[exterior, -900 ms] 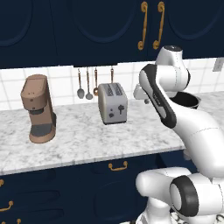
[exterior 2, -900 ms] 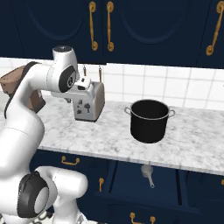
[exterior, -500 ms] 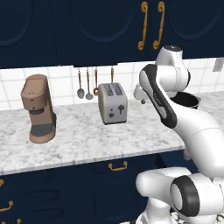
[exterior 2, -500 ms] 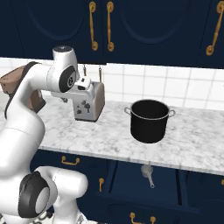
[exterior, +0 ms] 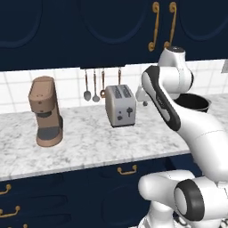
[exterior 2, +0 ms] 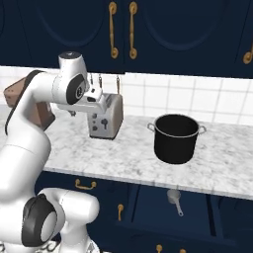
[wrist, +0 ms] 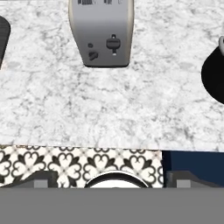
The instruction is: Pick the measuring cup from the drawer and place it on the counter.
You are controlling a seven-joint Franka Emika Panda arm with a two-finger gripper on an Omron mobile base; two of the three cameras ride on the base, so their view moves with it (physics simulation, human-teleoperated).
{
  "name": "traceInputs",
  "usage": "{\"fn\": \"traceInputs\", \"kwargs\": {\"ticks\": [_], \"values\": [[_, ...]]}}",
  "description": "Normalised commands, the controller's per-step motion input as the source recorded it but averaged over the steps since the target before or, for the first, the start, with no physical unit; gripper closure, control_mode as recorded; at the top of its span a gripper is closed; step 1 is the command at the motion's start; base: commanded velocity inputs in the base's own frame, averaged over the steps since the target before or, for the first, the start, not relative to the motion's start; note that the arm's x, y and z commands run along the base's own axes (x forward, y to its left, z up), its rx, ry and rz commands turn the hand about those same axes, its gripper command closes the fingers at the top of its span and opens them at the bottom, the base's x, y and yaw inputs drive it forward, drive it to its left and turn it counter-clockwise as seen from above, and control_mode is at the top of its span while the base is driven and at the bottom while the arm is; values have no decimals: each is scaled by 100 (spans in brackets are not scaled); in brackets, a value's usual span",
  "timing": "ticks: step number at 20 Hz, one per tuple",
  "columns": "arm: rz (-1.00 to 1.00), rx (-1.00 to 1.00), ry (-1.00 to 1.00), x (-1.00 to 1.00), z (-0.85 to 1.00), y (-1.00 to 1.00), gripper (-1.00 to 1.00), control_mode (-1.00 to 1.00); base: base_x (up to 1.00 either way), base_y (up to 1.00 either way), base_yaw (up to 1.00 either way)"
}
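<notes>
A boxy silver two-slot toaster [exterior: 120,105] stands near the white-tiled back wall [exterior: 67,87], with a row of copper-handled metal spoons [exterior: 94,87] hanging on the tiles just to its left and a tall brown coffee machine [exterior: 45,111] well apart from it further left. To the toaster's right, seen from the right base view, sits a black round cooking pot with two small grey side handles [exterior 2: 176,138], apart from the toaster. Navy upper cabinet doors with curled gold handles [exterior 2: 122,30] hang above, and the hand view shows a black-and-white patterned tile floor [wrist: 65,162] below.

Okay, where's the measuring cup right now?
In the right base view, the measuring cup lies in the open drawer, below the counter edge, under the black pot.
</notes>
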Motion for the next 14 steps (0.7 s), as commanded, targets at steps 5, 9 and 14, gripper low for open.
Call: {"fn": "traceInputs", "kwargs": {"ticks": [5,9,14], "values": [[0,0,0,0,0,0,-100,100,49,28,-4],[0,0,0,0,0,0,-100,100,16,3,0],[0,0,0,0,0,0,-100,100,0,0,0]]}}
